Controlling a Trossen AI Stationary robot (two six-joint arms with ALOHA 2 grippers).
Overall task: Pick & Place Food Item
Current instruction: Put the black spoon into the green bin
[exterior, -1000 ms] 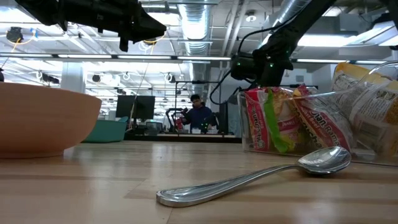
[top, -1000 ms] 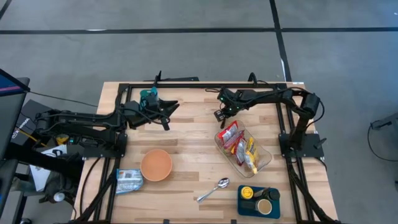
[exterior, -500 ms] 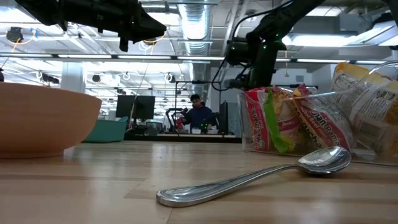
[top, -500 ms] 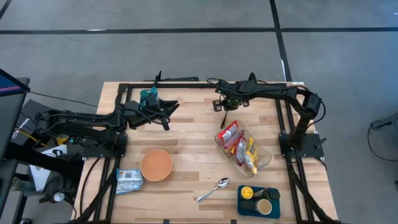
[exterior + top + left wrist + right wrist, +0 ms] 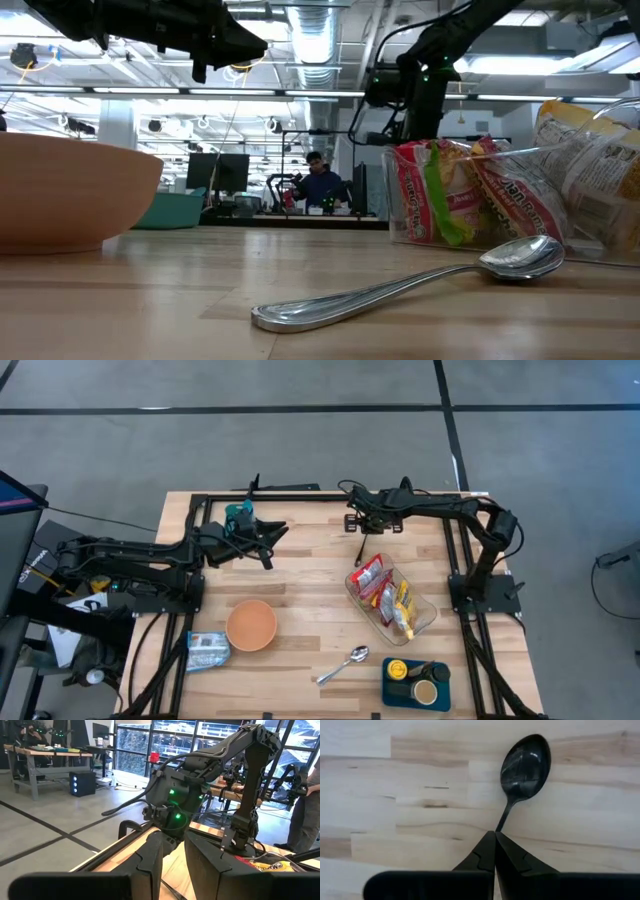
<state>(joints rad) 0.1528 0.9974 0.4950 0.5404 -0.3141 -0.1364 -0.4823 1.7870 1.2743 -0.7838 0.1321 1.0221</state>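
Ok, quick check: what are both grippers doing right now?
Left gripper: slightly open, nothing between its fingers.
Right gripper: shut on nothing, above the black spoon.

Two dark arms (image 5: 140, 552) with black cables, green lights, wedge-shaped black fingers (image 5: 482, 852)

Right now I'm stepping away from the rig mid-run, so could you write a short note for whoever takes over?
Right gripper: shut, holding nothing, above a black spoon, at the table's far side.
Left gripper: slightly open, nothing between the fingers, raised over the table's far left.
Things: food packets stand in the clear container; the orange bowl looks empty; a blue packet lies beside the bowl; a metal spoon lies near the front.
Done: no food item is in either gripper.
Left: pick a food item and place it.
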